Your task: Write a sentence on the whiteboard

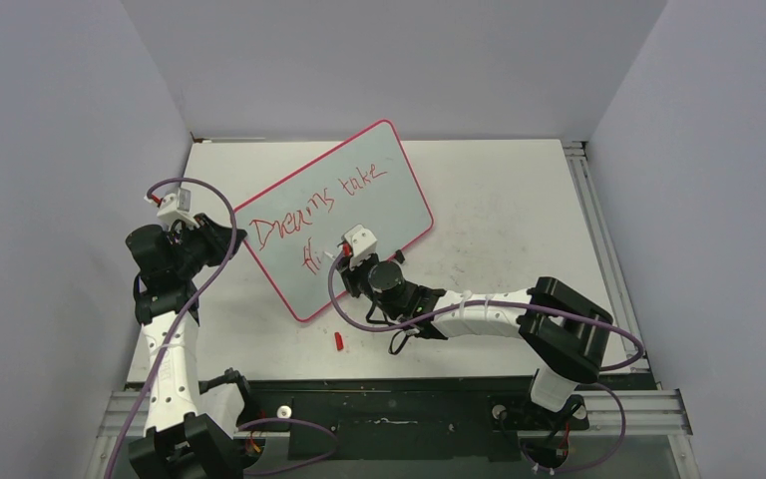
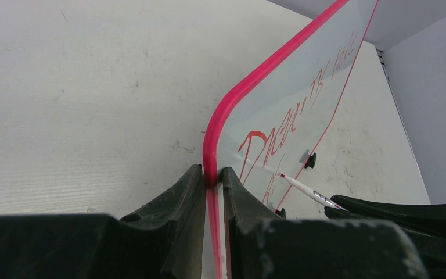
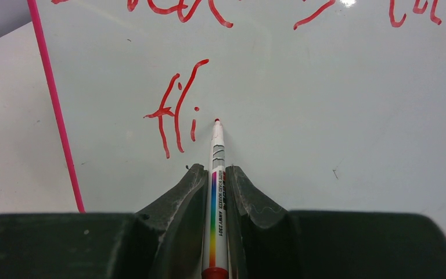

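Observation:
The whiteboard (image 1: 359, 205) lies tilted on the table, pale grey with a red-pink rim. It reads "Dreams take" in red, with "fli" on a second line. My left gripper (image 2: 213, 173) is shut on the whiteboard's rim (image 2: 250, 84) at its left corner. My right gripper (image 3: 216, 171) is shut on a white marker (image 3: 216, 192) with a rainbow stripe. The marker's red tip (image 3: 216, 121) is at the board surface just right of the "fli". In the top view the right gripper (image 1: 344, 261) is over the board's lower part. The marker also shows in the left wrist view (image 2: 308, 189).
A small red marker cap (image 1: 339, 341) lies on the table near the front edge, below the board. Two black clip feet (image 2: 309, 160) show on the board's near edge. Grey walls enclose the table on three sides. A metal rail (image 1: 598, 230) runs along the right.

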Controlling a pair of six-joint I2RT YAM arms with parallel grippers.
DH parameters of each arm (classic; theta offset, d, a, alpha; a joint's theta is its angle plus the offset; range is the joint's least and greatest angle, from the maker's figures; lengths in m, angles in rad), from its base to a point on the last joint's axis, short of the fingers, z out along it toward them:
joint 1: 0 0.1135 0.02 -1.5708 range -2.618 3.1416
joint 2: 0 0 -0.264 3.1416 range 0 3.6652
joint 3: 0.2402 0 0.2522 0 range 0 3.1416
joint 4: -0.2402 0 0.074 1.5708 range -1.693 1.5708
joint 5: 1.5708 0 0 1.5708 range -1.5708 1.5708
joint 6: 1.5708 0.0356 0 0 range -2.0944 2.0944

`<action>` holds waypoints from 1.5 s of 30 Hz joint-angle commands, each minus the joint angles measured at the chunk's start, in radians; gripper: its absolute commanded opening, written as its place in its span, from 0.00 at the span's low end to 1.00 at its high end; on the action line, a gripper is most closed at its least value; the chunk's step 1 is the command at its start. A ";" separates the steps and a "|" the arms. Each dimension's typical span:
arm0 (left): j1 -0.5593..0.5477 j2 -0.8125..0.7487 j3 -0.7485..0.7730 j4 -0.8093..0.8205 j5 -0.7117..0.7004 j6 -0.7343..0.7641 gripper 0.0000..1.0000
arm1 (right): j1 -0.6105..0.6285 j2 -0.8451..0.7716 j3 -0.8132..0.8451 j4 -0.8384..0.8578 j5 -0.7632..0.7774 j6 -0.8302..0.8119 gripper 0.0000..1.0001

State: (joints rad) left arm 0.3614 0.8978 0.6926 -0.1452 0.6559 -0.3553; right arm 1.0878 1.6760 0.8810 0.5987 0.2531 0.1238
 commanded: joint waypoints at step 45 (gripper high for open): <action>-0.010 -0.013 0.002 0.041 0.046 -0.007 0.13 | 0.027 -0.017 0.008 0.026 0.074 -0.028 0.05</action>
State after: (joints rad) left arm 0.3614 0.8978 0.6926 -0.1452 0.6579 -0.3557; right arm 1.1206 1.6760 0.8459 0.6106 0.2905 0.1146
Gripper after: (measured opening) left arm 0.138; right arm 0.155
